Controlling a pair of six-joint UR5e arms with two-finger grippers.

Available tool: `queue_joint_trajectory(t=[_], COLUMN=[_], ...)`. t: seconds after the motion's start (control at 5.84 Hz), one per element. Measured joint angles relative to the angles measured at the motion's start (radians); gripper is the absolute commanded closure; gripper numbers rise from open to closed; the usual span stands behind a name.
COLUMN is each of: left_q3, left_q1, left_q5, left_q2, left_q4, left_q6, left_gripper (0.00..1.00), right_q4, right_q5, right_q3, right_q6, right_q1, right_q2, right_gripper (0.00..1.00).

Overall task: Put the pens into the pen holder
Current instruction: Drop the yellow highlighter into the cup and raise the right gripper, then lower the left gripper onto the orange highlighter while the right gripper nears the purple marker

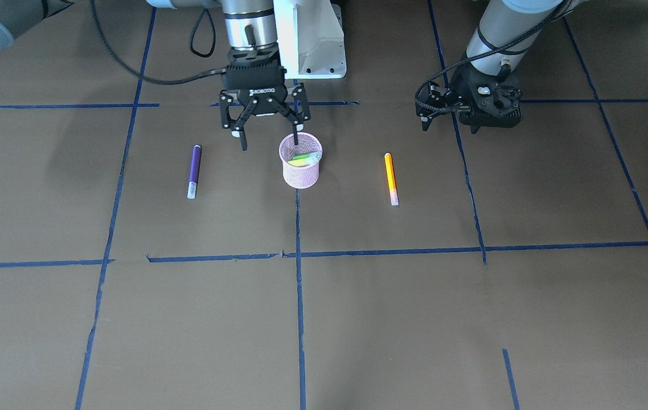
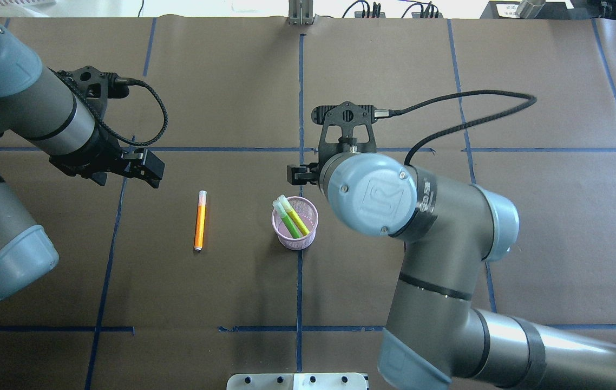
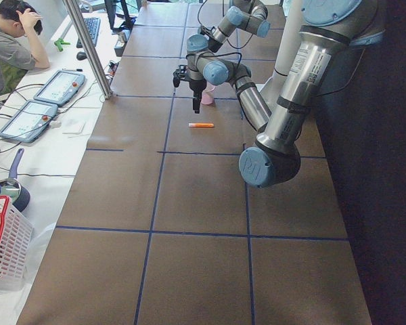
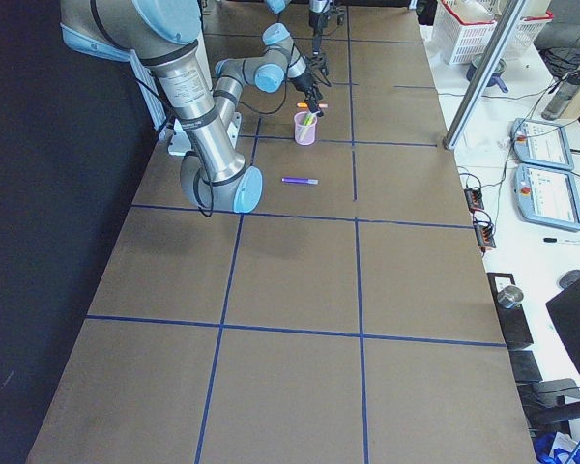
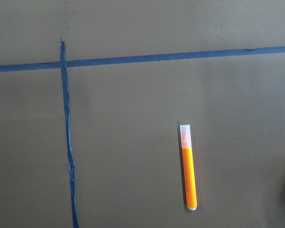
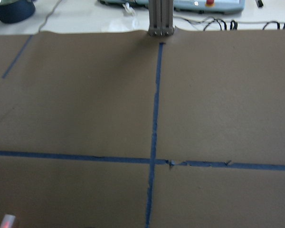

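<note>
The pink mesh pen holder stands at the table's middle with a green pen and a yellow pen leaning inside it. A purple pen lies flat on the right arm's side of it. An orange pen lies flat on the left arm's side and also shows in the left wrist view. My right gripper is open and empty, above the holder, on the side away from the robot's base. My left gripper hovers beyond the orange pen and is open and empty.
Brown paper with blue tape lines covers the table. The robot's white base plate is behind the holder. In the overhead view the right arm hides the purple pen. An operator sits at a side desk.
</note>
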Motion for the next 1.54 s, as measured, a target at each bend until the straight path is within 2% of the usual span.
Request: queue_joint_trajectory(t=[0.17,0.51,0.68,1.03,1.2,1.54], left_q3=[0.014,0.088,0.155,0.287,0.339,0.404], left_q1=[0.019,0.069,0.104,0.144,0.156,0.17], left_q5=[0.032,0.092,0.133,0.156,0.157,0.157], left_q2=[-0.002,-0.013,-0.042,-0.082,-0.087,-0.088], left_q4=[-0.007,-0.093,-0.149,-0.27,-0.325,-0.389], left_q6=[-0.011,-0.097,-0.163,-0.226,-0.231,-0.23], left_gripper=[0.0,0.0,0.0,0.09,0.22,0.55], right_q4=[-0.059,-0.162,-0.175,-0.176,-0.176,-0.176], right_q5=[0.153,0.462,0.531,0.583,0.598,0.603], right_q3=[0.001,0.006,0.022,0.046,0.048,0.049], right_q6=[-0.044,-0.266,-0.373,-0.534,-0.569,-0.582], right_q1=[0.075,0.258,0.319,0.39,0.405,0.41], right_q2=[-0.002,-0.036,-0.084,-0.165,-0.182,-0.19], right_gripper=[0.0,0.0,0.0,0.0,0.0,0.0])
